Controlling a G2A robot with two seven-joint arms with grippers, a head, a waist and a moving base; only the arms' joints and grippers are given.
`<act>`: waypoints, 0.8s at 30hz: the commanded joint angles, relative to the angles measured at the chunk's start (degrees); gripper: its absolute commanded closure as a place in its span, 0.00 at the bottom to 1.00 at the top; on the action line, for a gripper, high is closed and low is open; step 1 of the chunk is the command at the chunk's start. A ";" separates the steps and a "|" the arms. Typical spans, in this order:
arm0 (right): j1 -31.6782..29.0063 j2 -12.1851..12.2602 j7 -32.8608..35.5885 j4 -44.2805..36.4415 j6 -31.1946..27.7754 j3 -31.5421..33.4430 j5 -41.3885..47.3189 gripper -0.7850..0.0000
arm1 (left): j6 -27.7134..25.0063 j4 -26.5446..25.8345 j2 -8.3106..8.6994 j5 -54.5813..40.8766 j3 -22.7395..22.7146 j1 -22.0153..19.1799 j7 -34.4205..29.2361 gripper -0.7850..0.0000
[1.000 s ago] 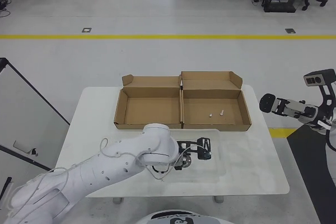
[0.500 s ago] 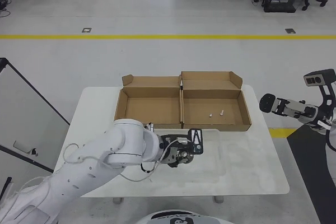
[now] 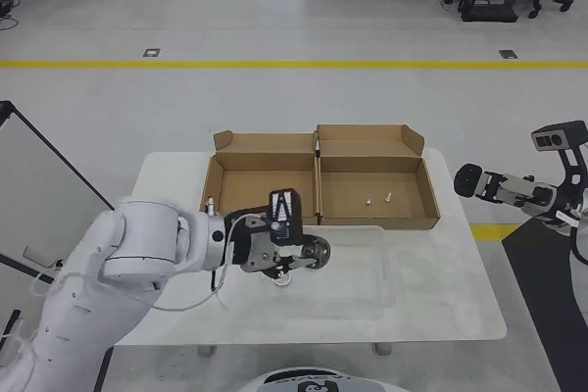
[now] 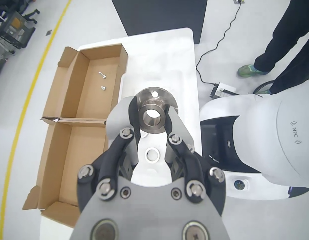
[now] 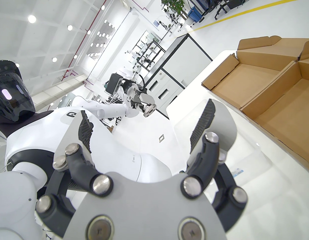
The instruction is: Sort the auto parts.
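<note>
The left end effector (image 4: 150, 118) clamps a metal flange (image 4: 144, 96); the right end effector (image 5: 146, 112), well apart, holds its fingers (image 5: 202, 121) spread.

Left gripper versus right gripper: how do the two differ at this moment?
The left gripper is shut on a metal flange; the right gripper is open and holds nothing. The left gripper hangs above the table, close to the cardboard boxes; the right gripper is out past the table's edge. Both share the same two-fingered build.
</note>
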 commanded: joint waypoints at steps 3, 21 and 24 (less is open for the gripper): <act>0.00 0.00 0.00 0.00 0.00 0.00 0.01 0.00 | -3.30 0.29 0.89 -3.51 -5.46 3.43 3.79 1.00; 0.00 0.00 0.00 0.00 0.00 0.00 0.01 0.00 | -13.56 3.41 3.70 -15.88 -23.78 17.51 14.10 1.00; 0.00 0.00 0.00 0.00 0.00 0.00 0.01 0.00 | -14.64 4.04 4.00 -18.29 -25.73 19.15 15.51 1.00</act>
